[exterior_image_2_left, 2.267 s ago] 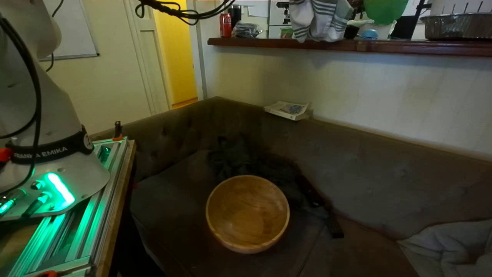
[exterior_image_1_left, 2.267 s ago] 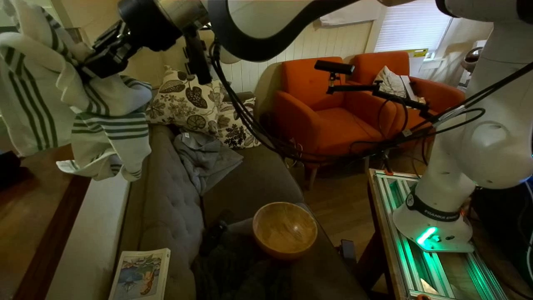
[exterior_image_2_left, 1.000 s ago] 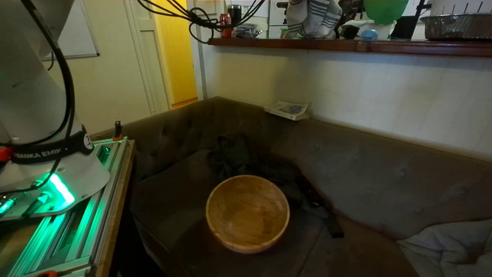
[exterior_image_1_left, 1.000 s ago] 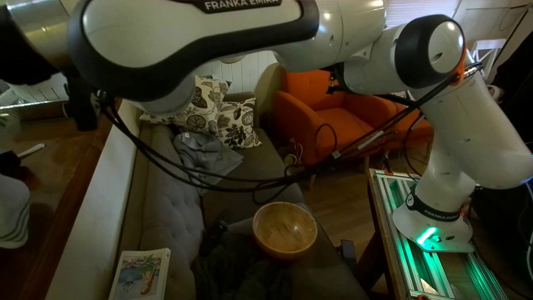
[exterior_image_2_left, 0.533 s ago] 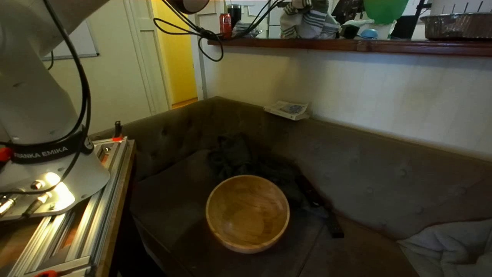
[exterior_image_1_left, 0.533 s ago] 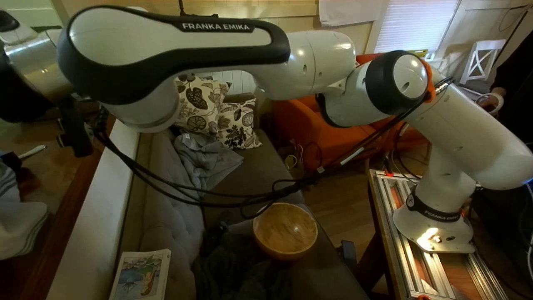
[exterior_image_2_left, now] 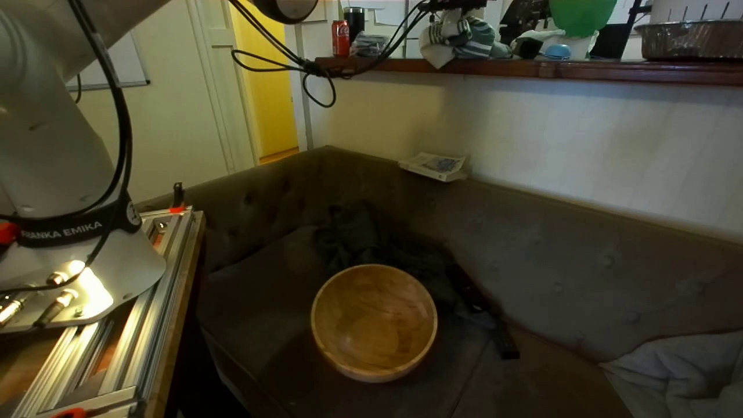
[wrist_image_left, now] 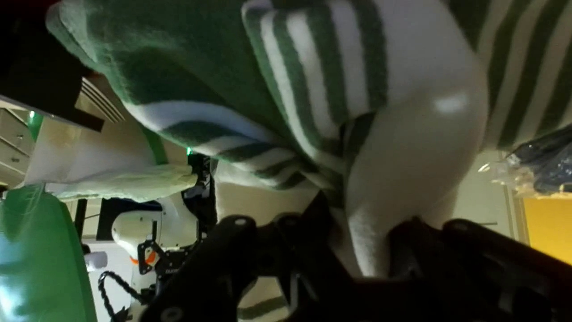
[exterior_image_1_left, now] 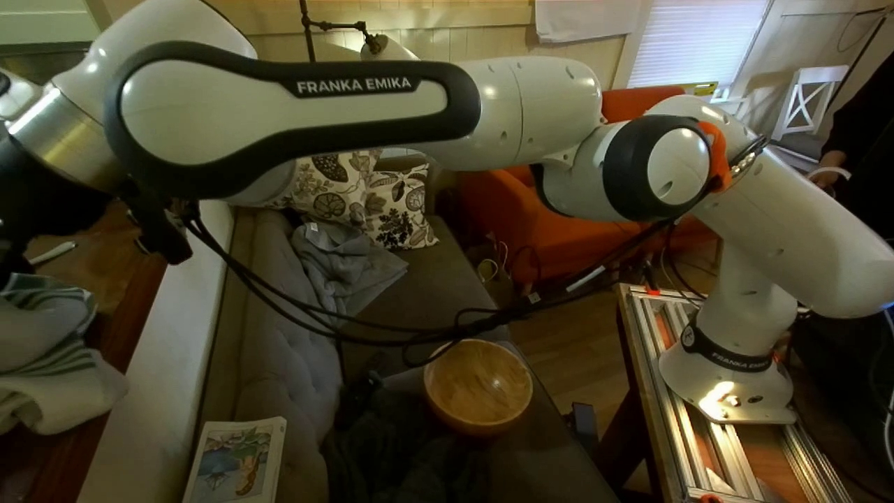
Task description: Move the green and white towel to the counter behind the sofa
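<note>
The green and white towel [exterior_image_1_left: 56, 381] is crumpled low over the brown counter [exterior_image_1_left: 147, 279] behind the sofa [exterior_image_1_left: 293, 363]. In an exterior view the towel [exterior_image_2_left: 479, 43] sits at the counter's edge [exterior_image_2_left: 580, 71], with a white corner hanging over it. My gripper [wrist_image_left: 368, 206] is above the towel, with a bunched white fold of the towel [wrist_image_left: 330, 67] between its dark fingers. The fold narrows into the jaws and looks pinched. The fingertips are hidden in both exterior views.
A red can [exterior_image_2_left: 341, 38], a clear bag [exterior_image_2_left: 370, 45], a green object [exterior_image_2_left: 582, 17] and a foil tray [exterior_image_2_left: 691, 43] stand along the counter. A book [exterior_image_1_left: 234, 461] lies on the sofa back. A wooden bowl [exterior_image_1_left: 478, 388] and floral cushions [exterior_image_1_left: 398, 209] are on the seat.
The towel has come down from hanging beside the counter onto it and has bunched up. The arm reached farther over the counter, then shifted slightly. The base light went from green to white.
</note>
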Tool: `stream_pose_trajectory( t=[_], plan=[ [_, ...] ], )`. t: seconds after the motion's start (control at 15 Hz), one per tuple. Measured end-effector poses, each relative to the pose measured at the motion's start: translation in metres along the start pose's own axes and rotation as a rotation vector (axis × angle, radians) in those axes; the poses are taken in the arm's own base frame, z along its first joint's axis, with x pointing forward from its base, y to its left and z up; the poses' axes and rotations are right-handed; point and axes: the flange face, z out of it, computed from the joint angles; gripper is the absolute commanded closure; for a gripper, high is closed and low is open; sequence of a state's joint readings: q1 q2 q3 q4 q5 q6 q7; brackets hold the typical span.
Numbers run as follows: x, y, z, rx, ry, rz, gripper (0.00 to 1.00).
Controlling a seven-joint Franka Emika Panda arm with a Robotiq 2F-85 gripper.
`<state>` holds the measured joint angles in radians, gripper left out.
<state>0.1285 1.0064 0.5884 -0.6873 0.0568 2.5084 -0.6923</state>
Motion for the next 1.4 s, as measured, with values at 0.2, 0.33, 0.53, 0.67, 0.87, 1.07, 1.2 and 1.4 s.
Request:
stream_pose_trajectory(
  t=[0.2, 0.33, 0.53, 0.67, 0.87, 1.07, 1.2, 1.4],
  plan=[
    [-0.007, 0.000, 0.004, 0.011, -0.087, -0.016, 0.31],
    [-0.007, 0.000, 0.004, 0.014, -0.113, -0.026, 0.17],
    [0.010, 0.002, -0.012, -0.020, -0.091, -0.060, 0.01],
    [0.040, -0.002, -0.040, -0.059, -0.056, -0.121, 0.00],
    [0.089, -0.020, -0.095, -0.079, -0.110, -0.220, 0.00],
    [0.125, -0.048, -0.155, -0.085, -0.254, -0.279, 0.00],
    [0.134, -0.067, -0.183, -0.077, -0.360, -0.273, 0.00],
    [0.137, -0.090, -0.209, -0.053, -0.497, -0.221, 0.00]
  ],
)
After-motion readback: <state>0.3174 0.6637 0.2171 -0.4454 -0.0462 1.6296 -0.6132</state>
